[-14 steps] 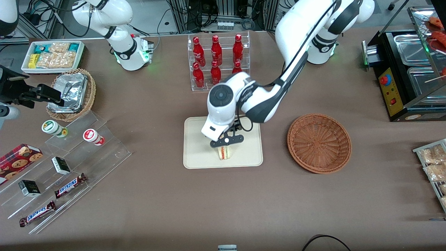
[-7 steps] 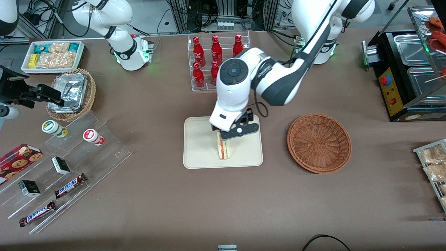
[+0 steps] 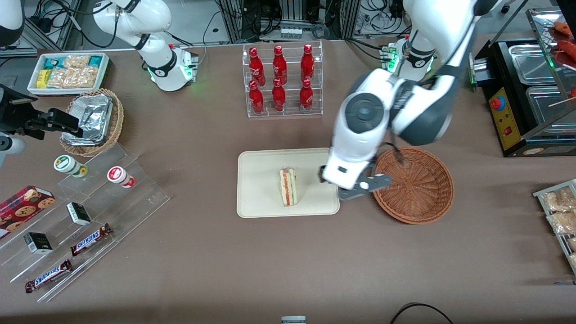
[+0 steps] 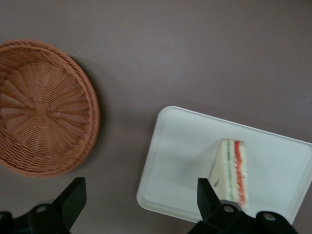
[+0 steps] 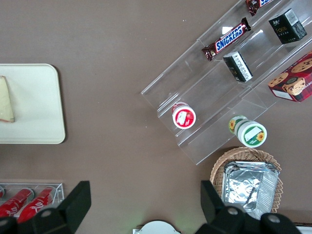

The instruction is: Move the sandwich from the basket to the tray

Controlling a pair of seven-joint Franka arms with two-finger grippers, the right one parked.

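One sandwich (image 3: 288,186) stands on the tray (image 3: 261,198), cut side with red-orange and green layers facing the front camera, near the middle of the tray surface. Nothing touches the sandwich. The tray lies flat on the brown desk (image 3: 288,261), nearer to the front camera than the clear rack of red bottles (image 3: 281,78).

The gripper (image 3: 355,189) hangs above the strip of desk between the tray edge and the basket (image 3: 418,198), apart from the sandwich. Its fingers (image 4: 73,197) are spread wide and hold nothing; in the left wrist view both dark fingertips frame the tray corner (image 4: 146,202) and bare desk, with the sandwich (image 4: 231,170) just beside one fingertip in that view.

The basket sits beside the tray, toward the working arm's end of the desk, with no contents visible on its woven floor (image 4: 39,109).

Toward the parked arm's end of the desk stand a clear stepped display with snack bars (image 3: 87,239) and a tan wicker basket lined with foil (image 3: 92,121)
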